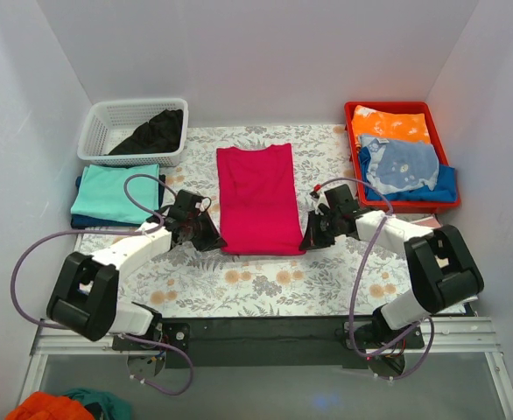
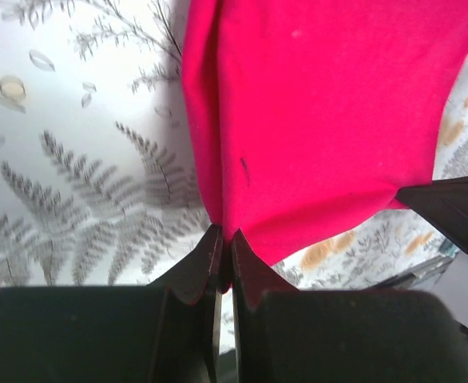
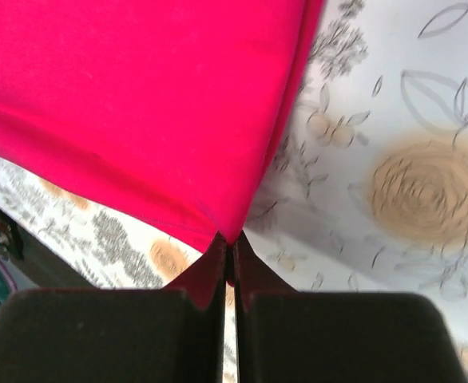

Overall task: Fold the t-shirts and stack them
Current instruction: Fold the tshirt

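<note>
Pinching the red t-shirt (image 1: 258,197), flat on the bench (image 1: 265,282), by its near corners, your left gripper (image 2: 224,239) and right gripper (image 3: 228,242) hold only hem. Lift unevenly and a corner may slip.

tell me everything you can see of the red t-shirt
The red t-shirt is plain crimson and looks like soft cotton. It is folded into a long narrow rectangle with no sleeves showing. It lies flat and nearly smooth in the middle of the flowered tablecloth, its long side running away from the arms. The left gripper is shut on its near left corner, the right gripper on its near right corner.
</note>
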Tool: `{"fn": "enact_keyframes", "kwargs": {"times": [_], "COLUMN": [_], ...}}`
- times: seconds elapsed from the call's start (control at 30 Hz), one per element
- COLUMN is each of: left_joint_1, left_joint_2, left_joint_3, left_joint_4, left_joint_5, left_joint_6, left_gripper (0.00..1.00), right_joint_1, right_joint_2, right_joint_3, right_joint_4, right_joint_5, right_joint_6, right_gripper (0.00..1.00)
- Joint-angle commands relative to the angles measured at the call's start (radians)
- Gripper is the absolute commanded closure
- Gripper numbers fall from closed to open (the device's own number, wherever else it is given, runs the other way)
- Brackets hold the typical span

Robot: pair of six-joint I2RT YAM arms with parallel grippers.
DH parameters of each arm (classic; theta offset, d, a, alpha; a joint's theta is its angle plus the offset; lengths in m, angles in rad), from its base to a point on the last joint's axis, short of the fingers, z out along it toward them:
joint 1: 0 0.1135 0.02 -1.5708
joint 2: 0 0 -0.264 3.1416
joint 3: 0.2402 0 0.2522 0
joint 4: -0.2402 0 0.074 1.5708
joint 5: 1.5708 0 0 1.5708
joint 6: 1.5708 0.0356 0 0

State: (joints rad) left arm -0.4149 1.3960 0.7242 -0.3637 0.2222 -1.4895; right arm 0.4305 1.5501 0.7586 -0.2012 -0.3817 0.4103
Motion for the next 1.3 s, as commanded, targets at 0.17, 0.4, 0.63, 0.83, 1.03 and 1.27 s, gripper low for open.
{"fn": "enact_keyframes", "kwargs": {"times": [0.17,0.4,0.63,0.83,1.03,1.27], "left_joint_1": [-0.086,-0.199,-0.248,-0.249,-0.249,-0.222], "left_joint_2": [-0.296,-0.452,-0.543,-0.508,-0.35,-0.135], "left_joint_3": [-0.016,-0.002,0.027,0.156,0.299,0.408], "left_joint_4": [-0.29,-0.489,-0.577,-0.586,-0.616,-0.58], "left_joint_5": [-0.07,-0.164,-0.21,-0.351,-0.512,-0.636], "left_joint_6": [-0.098,-0.201,-0.281,-0.282,-0.345,-0.338], "left_gripper": [1.0,1.0,1.0,1.0,1.0,1.0], "right_joint_1": [0.007,0.013,0.017,0.017,0.016,0.007], "right_joint_2": [-0.287,-0.41,-0.516,-0.484,-0.351,-0.135], "right_joint_3": [-0.036,-0.056,-0.016,0.113,0.32,0.488], "right_joint_4": [-0.28,-0.382,-0.472,-0.485,-0.455,-0.38], "right_joint_5": [0.003,-0.005,-0.005,0.055,0.164,0.198], "right_joint_6": [-0.073,-0.068,-0.067,-0.065,-0.106,-0.139], "right_gripper": [0.99,0.99,0.99,0.99,0.99,0.99]}}
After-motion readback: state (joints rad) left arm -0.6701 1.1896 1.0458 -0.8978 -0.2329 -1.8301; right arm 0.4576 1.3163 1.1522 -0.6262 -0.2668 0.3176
